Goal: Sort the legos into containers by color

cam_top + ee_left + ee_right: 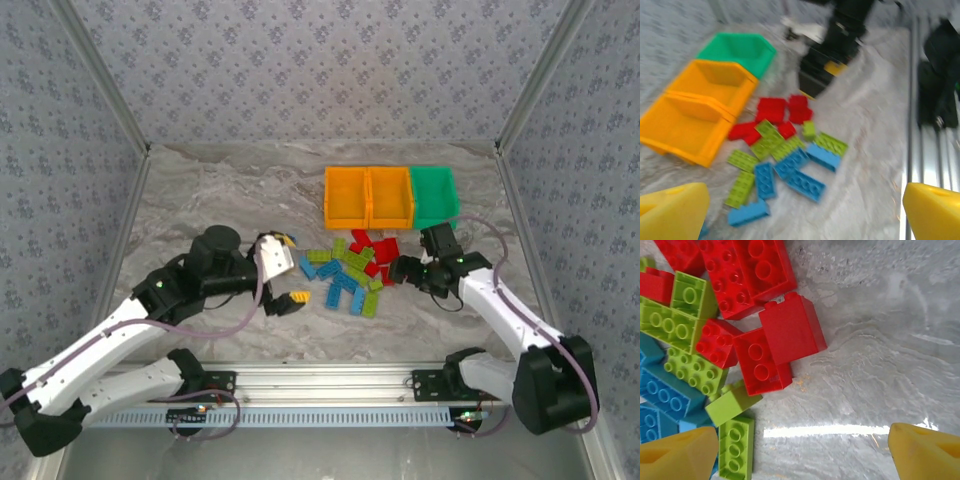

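Grey marbled worktop (220,200) carries all the legos (350,268) in one loose pile, centre-right, every brick outside the containers (390,197). Containers: two orange plus one green container (433,195), touching in a row on the far side of the pile, with the green one at the right end. Pile make-up in the top view: red bricks (375,247) on the far-right side nearest the containers, lime in the middle, blue bricks (335,285) toward the near-left. Left tool (292,268) has its jaws spread wide with nothing held, and sits just left of the pile, close to the blue bricks but apart from them. Its wrist view is blurred and looks across the pile to the containers, with its yellow fingertips (672,212) at the lower corners. Right tool (400,270) sits just right of the pile, beside the red bricks and on the near side of the green container. In the right wrist view its yellow fingertips (925,452) stand far apart, so the jaws are open, with bare worktop between them. The red bricks lie ahead of the tool. A lime brick (735,405) lies just beside one fingertip; contact cannot be told.
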Motion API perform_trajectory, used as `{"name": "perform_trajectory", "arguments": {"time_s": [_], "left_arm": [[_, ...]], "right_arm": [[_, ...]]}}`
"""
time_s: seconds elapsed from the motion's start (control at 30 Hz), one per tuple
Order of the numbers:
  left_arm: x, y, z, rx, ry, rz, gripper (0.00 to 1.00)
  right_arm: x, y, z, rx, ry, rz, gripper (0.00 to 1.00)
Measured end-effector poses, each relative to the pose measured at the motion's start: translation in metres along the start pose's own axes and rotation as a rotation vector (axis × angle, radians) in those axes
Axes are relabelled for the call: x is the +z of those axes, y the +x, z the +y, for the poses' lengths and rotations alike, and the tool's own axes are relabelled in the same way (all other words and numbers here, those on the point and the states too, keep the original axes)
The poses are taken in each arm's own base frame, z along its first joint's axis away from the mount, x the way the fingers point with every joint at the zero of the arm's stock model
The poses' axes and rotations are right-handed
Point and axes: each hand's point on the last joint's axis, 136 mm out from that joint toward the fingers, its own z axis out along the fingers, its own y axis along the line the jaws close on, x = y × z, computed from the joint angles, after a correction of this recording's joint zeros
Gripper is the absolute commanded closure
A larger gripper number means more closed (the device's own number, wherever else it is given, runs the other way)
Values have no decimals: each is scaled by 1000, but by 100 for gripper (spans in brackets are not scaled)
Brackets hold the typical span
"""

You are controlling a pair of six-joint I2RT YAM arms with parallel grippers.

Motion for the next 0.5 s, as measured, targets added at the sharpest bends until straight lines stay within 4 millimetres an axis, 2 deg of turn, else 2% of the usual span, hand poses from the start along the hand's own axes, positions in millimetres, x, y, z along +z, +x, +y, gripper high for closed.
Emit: {"name": "perform_trajectory", "arguments": {"time_s": [0.07,0.2,0.33,0.5], "left_arm": [[7,16,-6,16,33,59,1],[14,41,-13,36,63,123,1],[12,52,-15,57,58,134,1],[5,56,-12,86,18,130,1]], "right_arm": [[12,-7,-2,0,20,-7,14],[32,-17,-8,5,52,-15,30],[46,-28,-5,20,33,-15,37],[53,-44,5,14,-3,-57,49]]}}
